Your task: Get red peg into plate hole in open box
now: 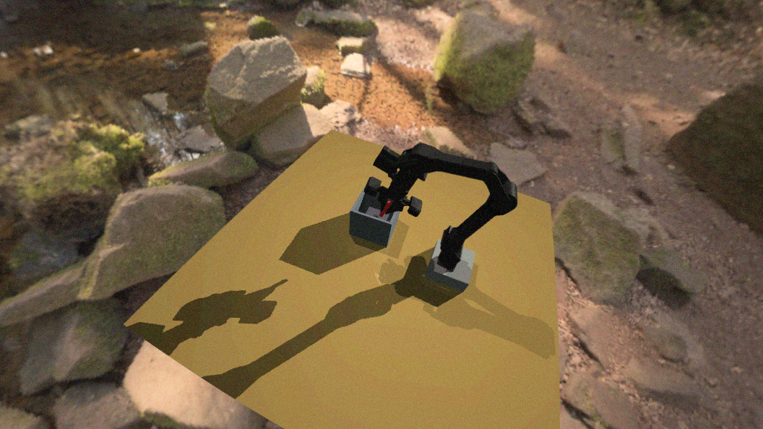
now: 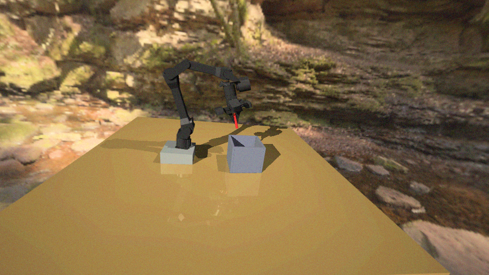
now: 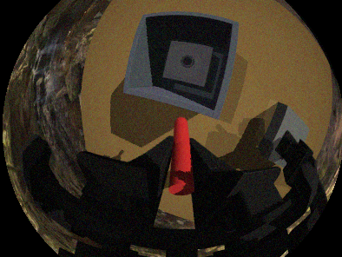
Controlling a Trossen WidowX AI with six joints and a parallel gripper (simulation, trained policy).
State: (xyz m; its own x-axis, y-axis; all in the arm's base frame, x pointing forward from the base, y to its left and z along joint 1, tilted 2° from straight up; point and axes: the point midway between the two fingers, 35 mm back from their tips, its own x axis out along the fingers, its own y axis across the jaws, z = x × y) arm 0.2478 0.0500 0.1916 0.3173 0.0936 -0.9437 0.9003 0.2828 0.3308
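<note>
My gripper (image 1: 387, 202) (image 2: 234, 114) (image 3: 180, 141) is shut on the red peg (image 1: 385, 208) (image 2: 235, 121) (image 3: 182, 154), which hangs nearly upright from the fingers, tip down. The gripper is in the air above the open grey box (image 1: 371, 226) (image 2: 246, 159) (image 3: 138, 69), with the peg's tip above the box's rim. In the wrist view the grey plate (image 3: 200, 74) lies on the box's floor and its dark hole (image 3: 187, 61) shows near the plate's middle. The peg's tip points short of the box's near wall in that view.
The arm's light grey base block (image 1: 451, 274) (image 2: 177, 154) (image 3: 292, 123) stands on the yellow table (image 1: 341, 341) (image 2: 205, 218) beside the box. Rocks and ground lie around the table's edges.
</note>
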